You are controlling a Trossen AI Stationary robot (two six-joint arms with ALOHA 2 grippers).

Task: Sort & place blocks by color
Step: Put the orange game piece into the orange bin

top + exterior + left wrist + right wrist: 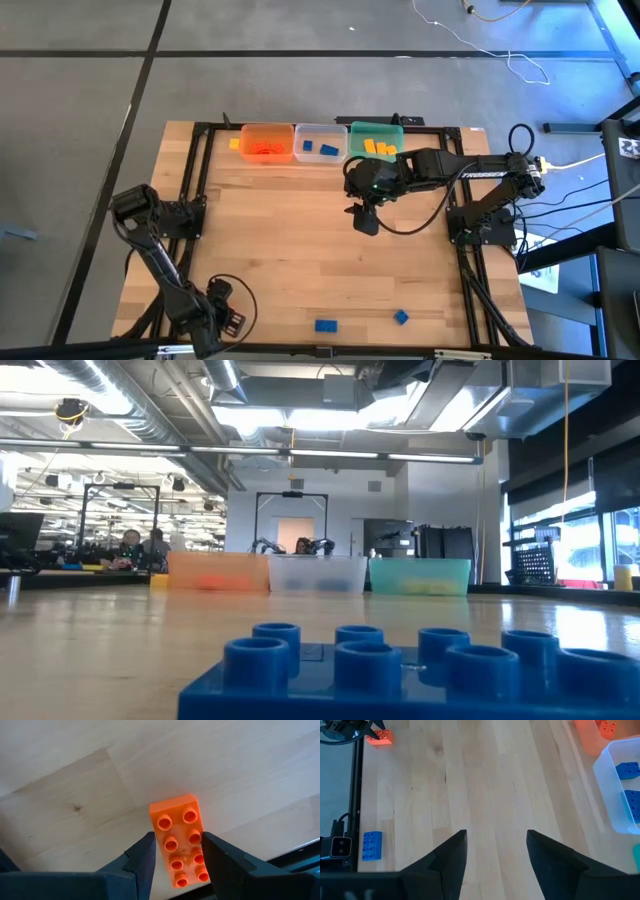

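Note:
My left gripper [177,857] is at the table's near left corner [228,318], part open around an orange block [179,840] that lies studs-up on the wood; the right wrist view shows that block [380,736] too. My right gripper [496,850] hovers open over bare wood in front of the tubs [365,220], touching nothing. Two blue blocks [326,325] [401,317] lie near the near edge; one fills the low view's foreground [400,670]. The orange tub [266,143], clear tub [320,143] and green tub [376,140] hold orange, blue and yellow blocks. My left gripper has the orange block between its two part-open fingers [145,857], one on each long side, at the half of the block [192,865] nearest the wrist. The fingers lie along the block. The block seems to rest flat on the table, its far half sticking out past the fingertips.
The three tubs stand in a row at the far edge. A yellow block [234,143] lies just left of the orange tub. Black frame rails run along the table's sides [470,270]. Cables trail from the right arm [420,225]. People stand far off in the room.

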